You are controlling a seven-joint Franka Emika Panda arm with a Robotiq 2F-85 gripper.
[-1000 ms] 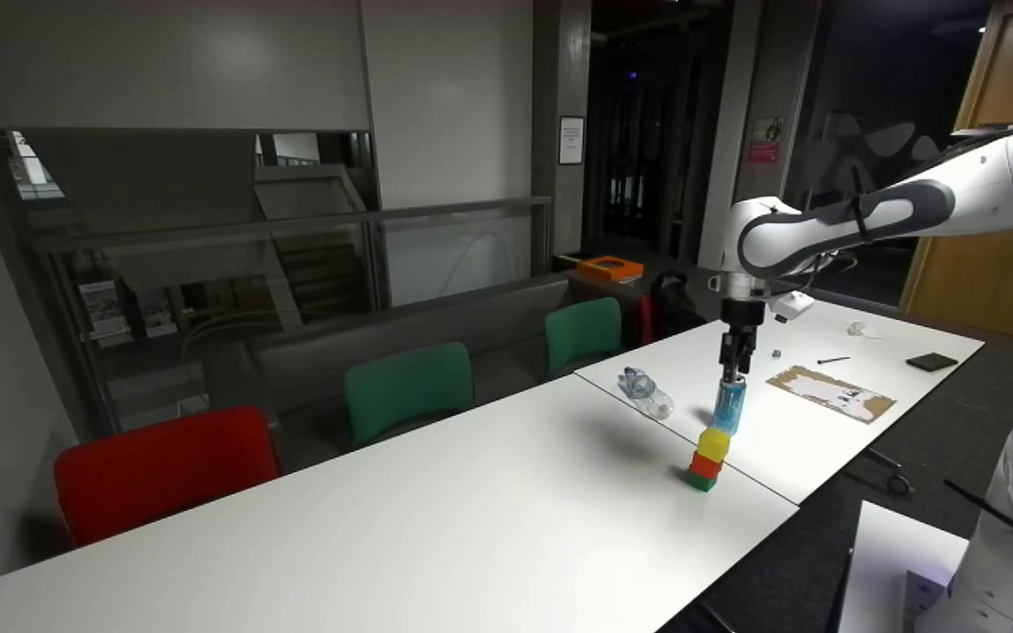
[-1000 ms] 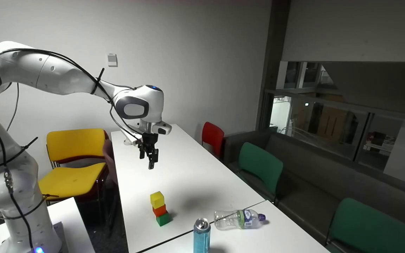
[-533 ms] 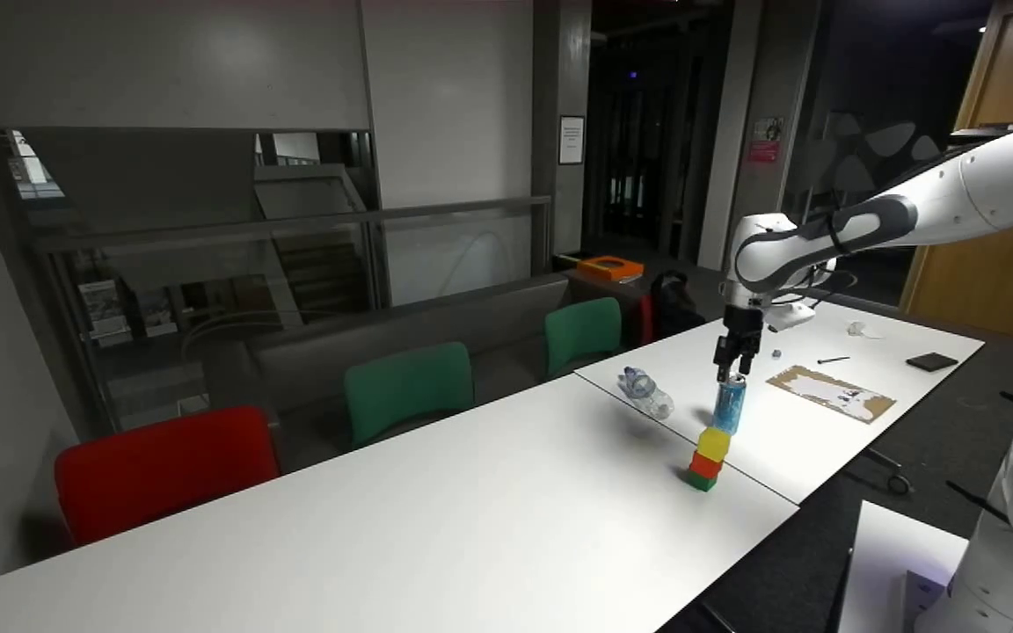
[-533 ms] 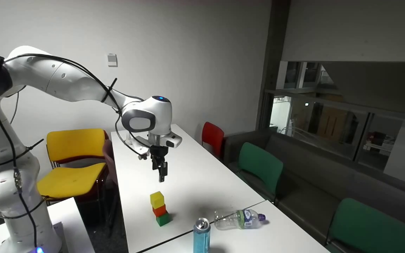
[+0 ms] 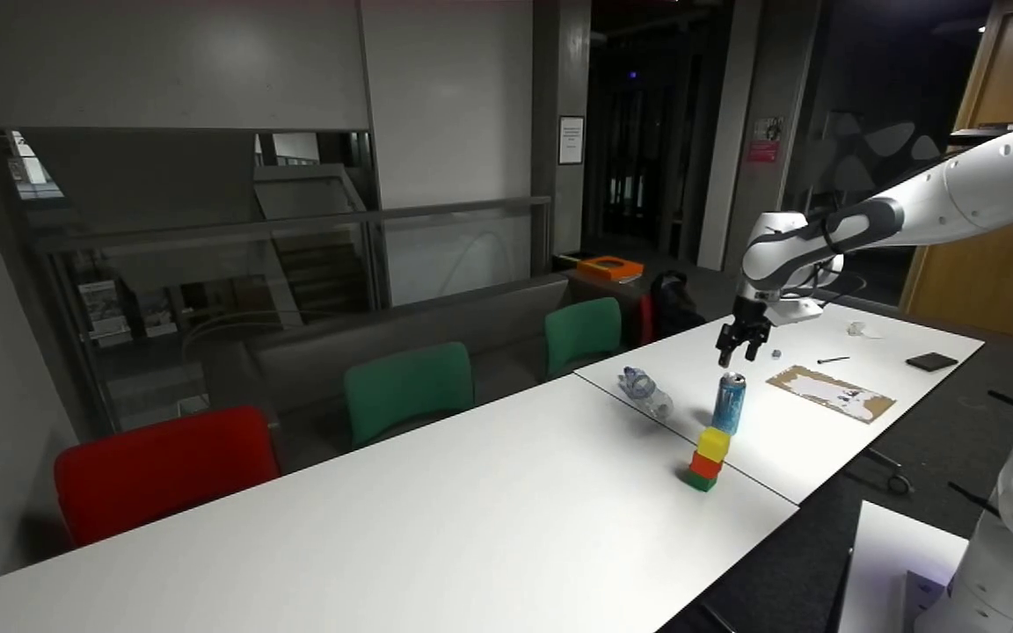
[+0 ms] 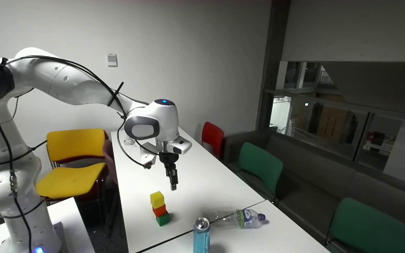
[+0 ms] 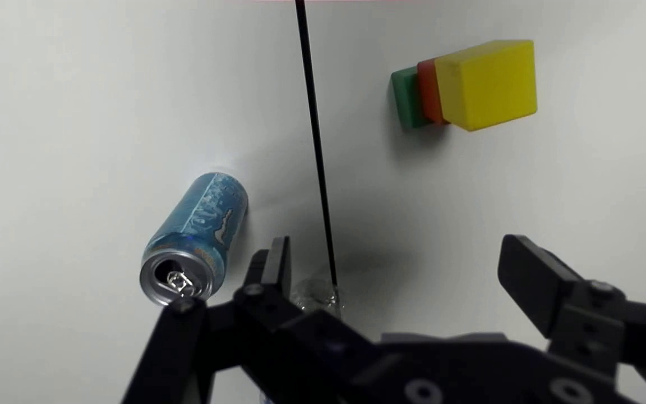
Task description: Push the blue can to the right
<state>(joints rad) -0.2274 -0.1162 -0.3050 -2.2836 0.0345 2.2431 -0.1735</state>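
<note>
The blue can [image 7: 197, 235] was just standing upright on the white tabletop [image 5: 383, 510], right beside the dark seam [image 7: 317, 140] that ran across it, and the wrist view showed a ring tab [image 7: 181, 282] in its silver top. The pincer [image 7: 396, 258] had its fingers [image 7: 530, 280] spread wide, tabletop showing in the gap, and it hung in the air with a clear space between it and the can in both exterior views. In the wrist view, the can sat to the left of both fingertips. Over on the other side of the seam was a little stack [image 6: 159, 211]: yellow block [image 7: 494, 87] on top, red block [image 7: 430, 92] in the middle, green block [image 7: 408, 101] at the bottom, all a bit crooked. A clear bottle [image 6: 239, 218] lay on its side at the seam, purple cap [image 6: 261, 217] pointing away from the blocks. In an exterior view, a flat brown-and-white board [image 5: 832, 393] lay on the can's side of the seam.
</note>
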